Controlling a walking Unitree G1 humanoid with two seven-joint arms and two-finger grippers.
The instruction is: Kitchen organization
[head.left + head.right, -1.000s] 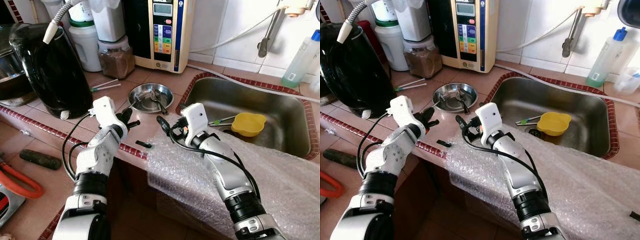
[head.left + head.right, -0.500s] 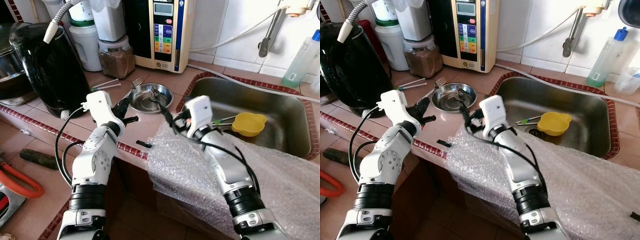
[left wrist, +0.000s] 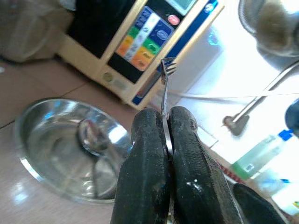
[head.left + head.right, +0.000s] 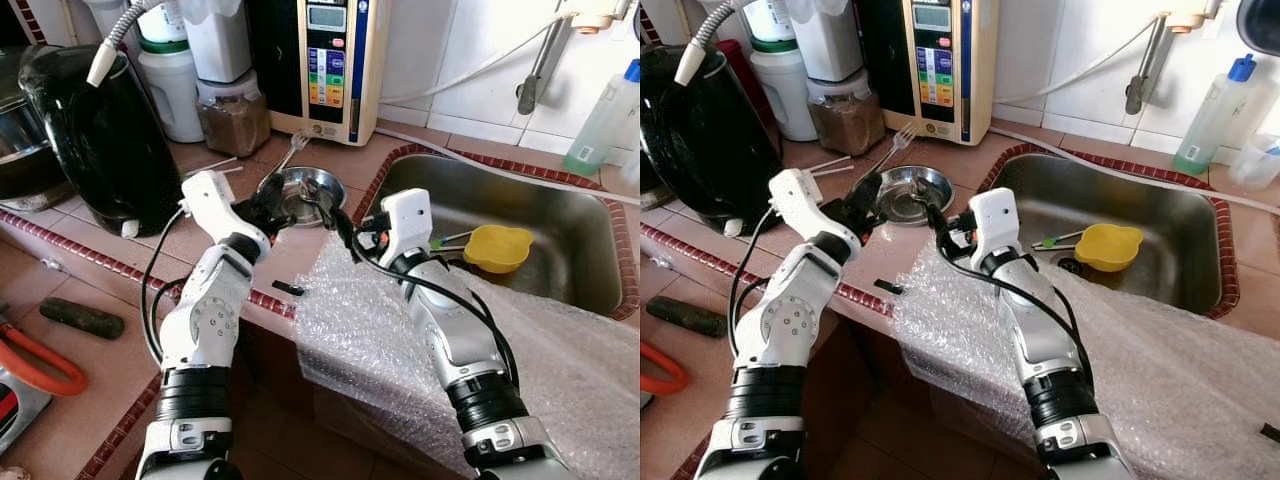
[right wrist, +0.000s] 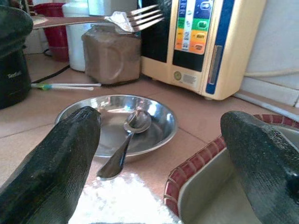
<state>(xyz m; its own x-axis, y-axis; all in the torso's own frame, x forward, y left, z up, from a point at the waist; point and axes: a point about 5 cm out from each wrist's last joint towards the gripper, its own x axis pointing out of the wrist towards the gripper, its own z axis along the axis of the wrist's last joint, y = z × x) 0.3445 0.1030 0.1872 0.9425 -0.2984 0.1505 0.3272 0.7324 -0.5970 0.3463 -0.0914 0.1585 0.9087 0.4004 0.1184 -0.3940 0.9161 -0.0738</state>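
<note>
My left gripper (image 4: 268, 205) is shut on the handle of a metal fork (image 4: 286, 154), and the tines point up and away toward the water machine. It hovers over the near left side of a shallow steel bowl (image 4: 330, 181) on the tiled counter. A spoon (image 5: 125, 142) lies in that bowl. In the left wrist view the fork (image 3: 164, 79) stands between the pressed fingers (image 3: 145, 154). My right gripper (image 4: 340, 225) is open and holds nothing. It sits just off the bowl's near right rim, above the edge of the bubble wrap (image 4: 400, 340).
A steel sink (image 4: 470, 190) with a yellow bowl (image 4: 497, 247) lies to the right. A black kettle (image 4: 100, 140), a brown-powder jar (image 4: 232, 115) and a water machine (image 4: 325, 65) stand behind. A small black piece (image 4: 288, 289) lies at the counter's edge.
My left gripper has moved right and forward to the bowl, raising the fork's tines. My right gripper has moved forward from the counter's front toward the bowl's right rim.
</note>
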